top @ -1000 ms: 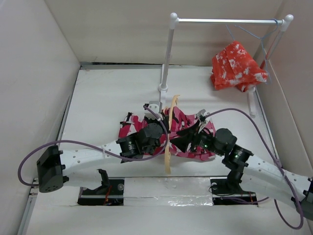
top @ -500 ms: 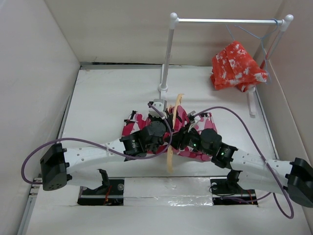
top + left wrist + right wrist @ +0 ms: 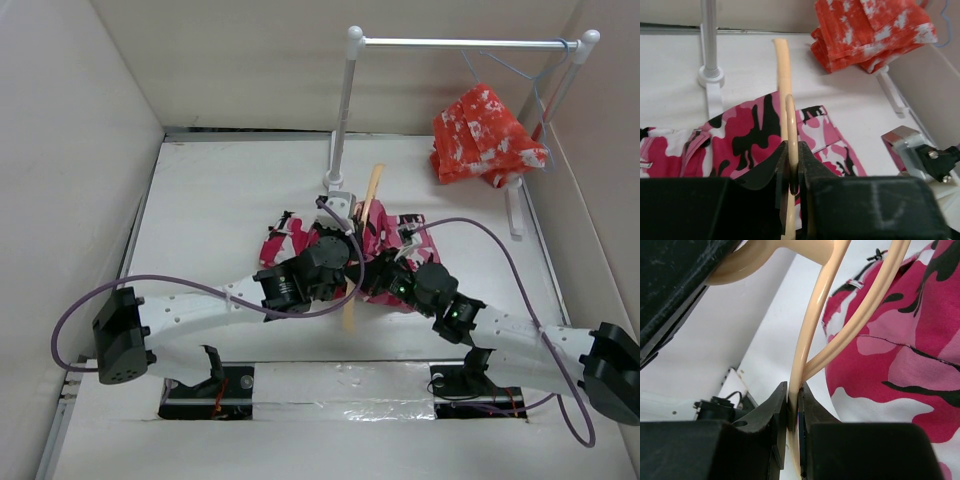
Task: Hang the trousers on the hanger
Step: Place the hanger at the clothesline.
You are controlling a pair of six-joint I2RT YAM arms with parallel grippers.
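**A:** Start at the left. What does the left gripper (image 3: 792, 150) have?

**B:** It is clenched on the hanger (image 3: 369, 196), pinching the thin tan wood low in the centre of the left wrist view.

**A:** And the trousers (image 3: 288, 243)?

**B:** They are hanging from the hanger, off the table (image 3: 220, 190), in the centre of the top view, under both wrists. They spread left and right of the hanger and are already draped over it. They are too crumpled for me to tell their long axis.

**A:** How will they handle?

**B:** Limp and light, I'd judge. They will sag and slide wherever they aren't pinched. Their waistband, with its loops, shows at the lower left of the left wrist view, and that firmer edge looks like the best place to take hold.

**A:** The hanger?

**B:** Stiff, light and smooth, so it is likely to pivot in a narrow pinch. Its long axis runs from lower centre to upper centre, leaning a little right, with the far tip toward the rail post (image 3: 343, 110). I cannot see the hook.

**A:** The right side?

**B:** The right gripper (image 3: 793, 390) is clamped on the hanger too, seemingly further down the frame in the top view. The red-orange garment (image 3: 485, 135) hangs at the upper right, well apart.
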